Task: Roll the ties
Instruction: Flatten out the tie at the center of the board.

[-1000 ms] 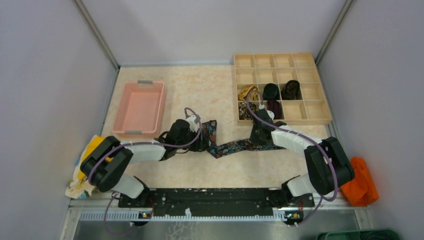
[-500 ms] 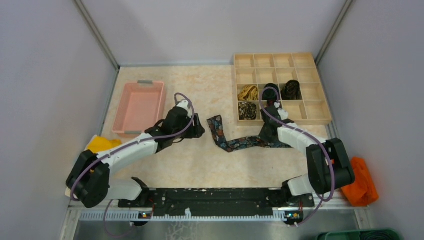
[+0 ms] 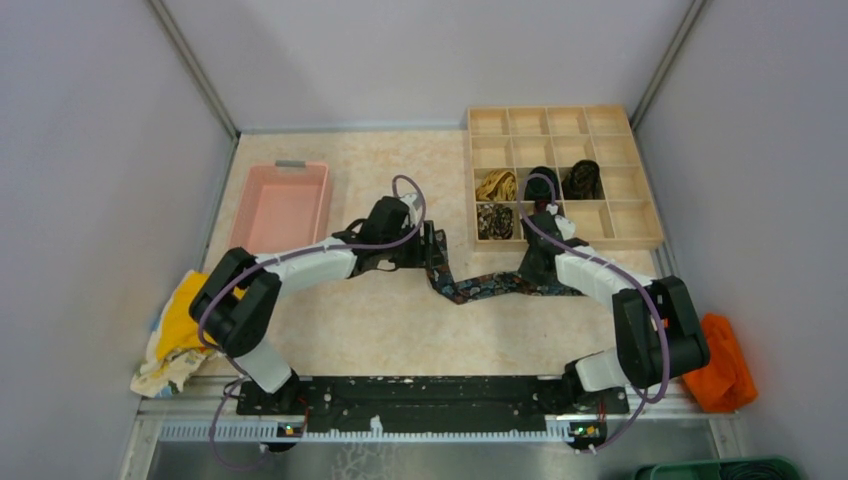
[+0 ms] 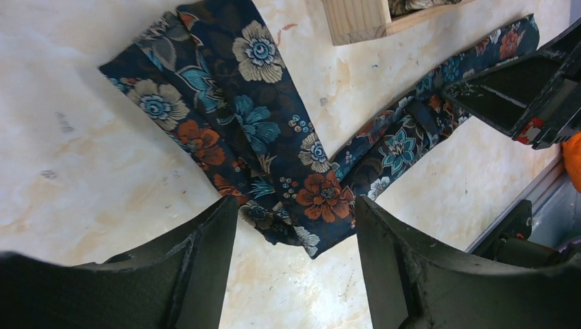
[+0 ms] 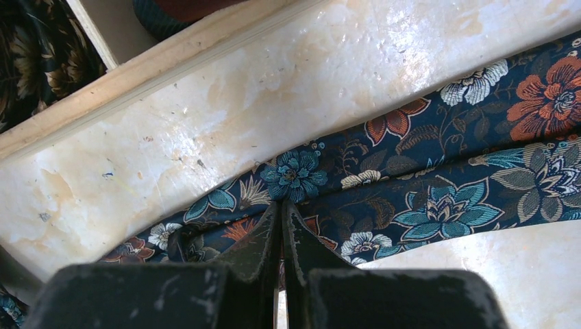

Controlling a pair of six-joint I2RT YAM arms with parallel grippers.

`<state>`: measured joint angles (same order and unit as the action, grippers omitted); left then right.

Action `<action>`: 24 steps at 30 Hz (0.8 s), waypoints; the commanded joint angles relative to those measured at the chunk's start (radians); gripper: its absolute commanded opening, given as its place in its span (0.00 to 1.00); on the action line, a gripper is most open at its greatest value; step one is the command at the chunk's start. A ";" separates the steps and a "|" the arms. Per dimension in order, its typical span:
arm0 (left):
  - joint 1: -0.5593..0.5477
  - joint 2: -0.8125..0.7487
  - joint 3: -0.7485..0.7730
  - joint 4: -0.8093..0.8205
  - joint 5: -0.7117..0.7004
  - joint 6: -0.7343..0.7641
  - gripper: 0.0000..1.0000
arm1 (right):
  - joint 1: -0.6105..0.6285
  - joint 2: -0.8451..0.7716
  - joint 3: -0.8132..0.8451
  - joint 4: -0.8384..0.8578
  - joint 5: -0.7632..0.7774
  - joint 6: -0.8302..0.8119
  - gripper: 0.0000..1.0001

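tabletop (image 3: 380, 325): floral tie (image 4: 274, 137) inside wide-apart left gripper (image 4: 294, 209) (right gripper (image 5: 281, 209) apparently pinching it).

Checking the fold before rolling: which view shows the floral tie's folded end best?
Left wrist: the floral tie fills it, its doubled end framed by the open left pincer. Top external shows the whole length, small; right wrist only the stretch that the shut right pincer pinches.

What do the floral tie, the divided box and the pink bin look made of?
Floral tie: woven fabric with slight sheen, maybe silk or polyester. Divided box: pale bare wood, grain showing. Pink bin: smooth moulded plastic, likely.
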<state>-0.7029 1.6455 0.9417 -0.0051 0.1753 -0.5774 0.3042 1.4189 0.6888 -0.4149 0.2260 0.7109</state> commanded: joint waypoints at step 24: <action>-0.056 -0.267 -0.031 -0.431 -0.215 -0.006 0.00 | -0.019 0.084 -0.077 -0.087 0.010 -0.064 0.00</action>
<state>-0.7567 1.5169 0.9470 -0.1753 0.1070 -0.6132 0.3023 1.4212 0.6884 -0.4026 0.2146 0.6724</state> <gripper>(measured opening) 0.014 0.004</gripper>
